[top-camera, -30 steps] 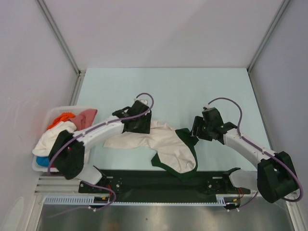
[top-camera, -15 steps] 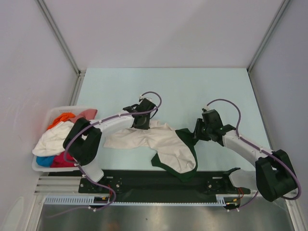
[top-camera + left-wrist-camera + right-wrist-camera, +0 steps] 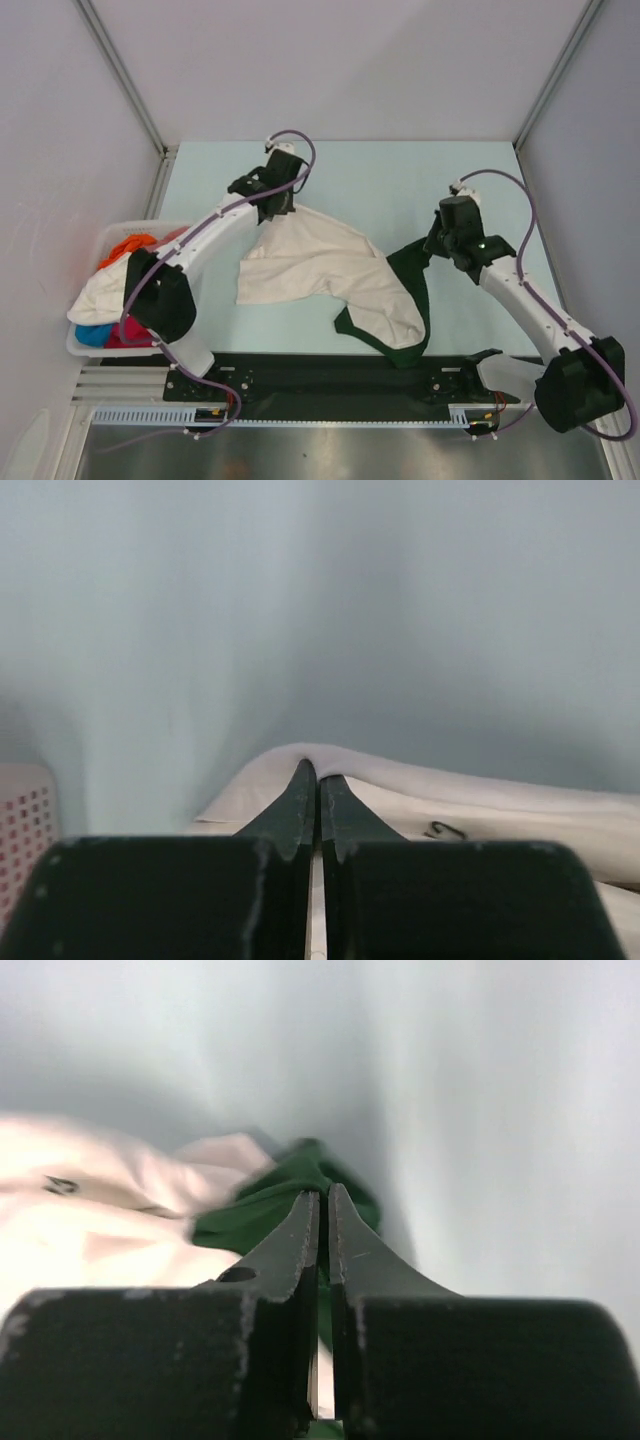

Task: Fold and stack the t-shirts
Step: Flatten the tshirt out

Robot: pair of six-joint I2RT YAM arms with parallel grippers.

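Progress is judged early: one shirt [image 3: 320, 265] lies on the table [image 3: 400, 175], rumpled and unfolded, and no stack exists anywhere in view. The left gripper [image 3: 272, 203] is closed on the shirt's cream edge at its far left corner, jaws pressed together with only thin cloth between them, as the left wrist view confirms. The right gripper [image 3: 436, 243] is likewise clamped tight, pinching the dark green sleeve [image 3: 410, 265] on the shirt's right side. Between the two grips the cloth is drawn out across the table but not flat; the near part sags in creases toward the arm bases, with green trim curling along its near edge. Spreading, folding and placing of this shirt are all outstanding. The other tees [image 3: 100, 295] sit heaped in the basket [image 3: 112, 231] at the table's left edge, white uppermost, with orange, red and blue showing around it; none of them is folded. The shirt is soft, matte, limp cloth, cream in the body with small dark print marks. The table is smooth and pale blue-green. The gripper fingers are rigid, black, and taper to thin tips.
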